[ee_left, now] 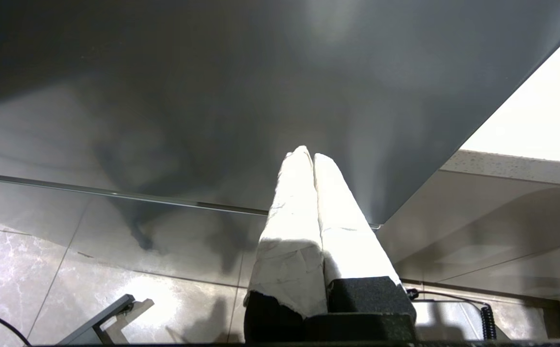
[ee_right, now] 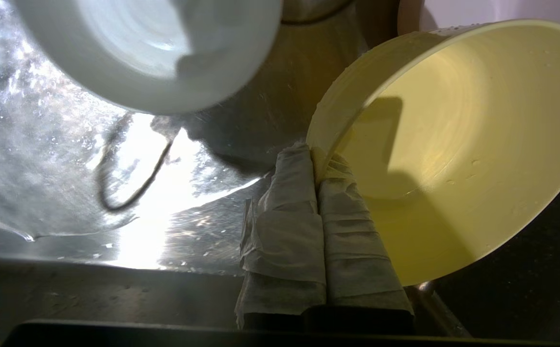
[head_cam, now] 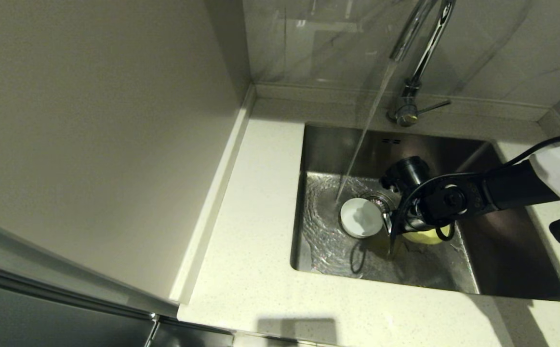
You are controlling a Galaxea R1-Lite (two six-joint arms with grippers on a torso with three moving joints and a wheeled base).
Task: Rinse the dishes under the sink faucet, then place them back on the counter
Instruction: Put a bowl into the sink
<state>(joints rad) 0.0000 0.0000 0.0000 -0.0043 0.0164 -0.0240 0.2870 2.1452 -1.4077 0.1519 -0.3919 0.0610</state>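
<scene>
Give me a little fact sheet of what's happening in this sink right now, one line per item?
water: running from the faucet into the sink
right gripper: down in the sink, shut on the rim of the yellow bowl, which is tilted
white bowl: on the sink floor beside the drain, next to where the stream lands
pink bowl: only a sliver shows behind the yellow one, not sure
left gripper: shut, parked away from the sink, holding nothing
counter: no dishes visible on it

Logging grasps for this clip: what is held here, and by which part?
The right end effector pinches the pale yellow bowl by its rim, inside the sink. The left end effector holds nothing.
</scene>
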